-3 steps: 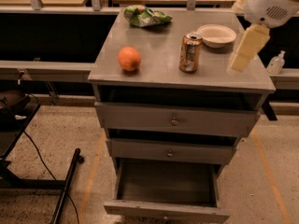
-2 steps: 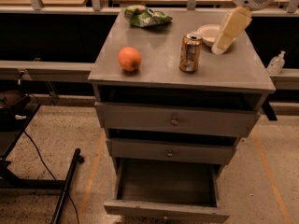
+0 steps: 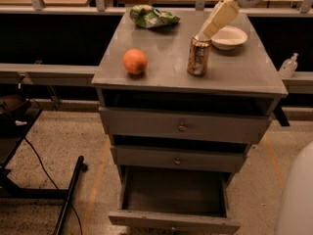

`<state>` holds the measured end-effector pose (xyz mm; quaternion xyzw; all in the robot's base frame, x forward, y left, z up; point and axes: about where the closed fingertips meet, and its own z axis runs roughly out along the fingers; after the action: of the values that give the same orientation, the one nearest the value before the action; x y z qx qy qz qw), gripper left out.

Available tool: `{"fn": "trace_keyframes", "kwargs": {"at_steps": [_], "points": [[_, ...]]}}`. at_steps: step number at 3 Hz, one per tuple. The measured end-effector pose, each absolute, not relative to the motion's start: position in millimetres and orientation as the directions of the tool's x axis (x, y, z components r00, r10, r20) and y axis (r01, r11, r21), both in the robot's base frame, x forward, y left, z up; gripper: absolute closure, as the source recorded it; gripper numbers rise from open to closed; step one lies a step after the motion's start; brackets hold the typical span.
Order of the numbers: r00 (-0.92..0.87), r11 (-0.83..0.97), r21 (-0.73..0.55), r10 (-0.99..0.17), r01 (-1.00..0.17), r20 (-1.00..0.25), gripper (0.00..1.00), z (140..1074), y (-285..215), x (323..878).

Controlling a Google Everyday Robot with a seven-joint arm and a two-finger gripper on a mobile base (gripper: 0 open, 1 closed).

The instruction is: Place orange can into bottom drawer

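The orange can (image 3: 198, 57) stands upright on the grey cabinet top (image 3: 166, 58), right of centre. My gripper (image 3: 204, 33) reaches down from the upper right, its cream-coloured tip right over the can's silver top and close to touching it. The bottom drawer (image 3: 175, 199) is pulled out and empty, with its flat front near the lower edge of the camera view. The two knobbed drawers above it are pushed in.
A round orange fruit (image 3: 135, 61) sits on the left of the cabinet top. A green snack bag (image 3: 152, 16) lies at the back, a white bowl (image 3: 228, 37) at the back right behind the can. A sanitiser bottle (image 3: 288, 65) stands on the ledge at right.
My gripper has swung left from beside the bowl to just above the can's top. The can, fruit and drawers have not moved.
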<state>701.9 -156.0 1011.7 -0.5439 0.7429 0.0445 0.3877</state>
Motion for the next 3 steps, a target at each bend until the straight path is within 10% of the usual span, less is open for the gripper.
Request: {"fn": "trace_keyframes", "kwargs": {"at_steps": [3], "points": [[-0.259, 0.461, -0.051, -0.584, -0.886, -0.770, 0.00, 953.1, -155.6, 707.6]]}}
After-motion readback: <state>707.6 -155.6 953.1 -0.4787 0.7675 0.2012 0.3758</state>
